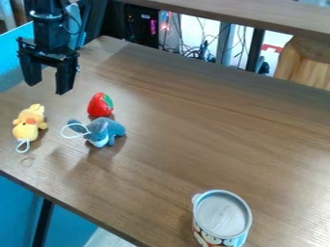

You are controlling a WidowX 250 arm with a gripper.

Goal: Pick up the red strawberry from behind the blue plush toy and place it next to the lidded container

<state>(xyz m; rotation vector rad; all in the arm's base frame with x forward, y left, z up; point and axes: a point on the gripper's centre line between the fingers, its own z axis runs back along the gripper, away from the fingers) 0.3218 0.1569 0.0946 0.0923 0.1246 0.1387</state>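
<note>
We saw a brown tabletop (193, 130), a black gripper (48, 88) above, fingers (65, 79) spread, a lidded cup (222, 219) near the front edge, contents hidden, a blue plush (105, 131), a yellow plush (28, 124) and a red strawberry (99, 105), all near the gripper.

Matte-black robot arm (50, 21); rounded upper section, thin dark cable looping alongside, blocky end effector (47, 79).

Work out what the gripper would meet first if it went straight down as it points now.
Most likely the wooden tabletop: the open gripper points down above it. The yellow plush toy lies near that line, but with depth unclear, touching it is only possible.
</note>
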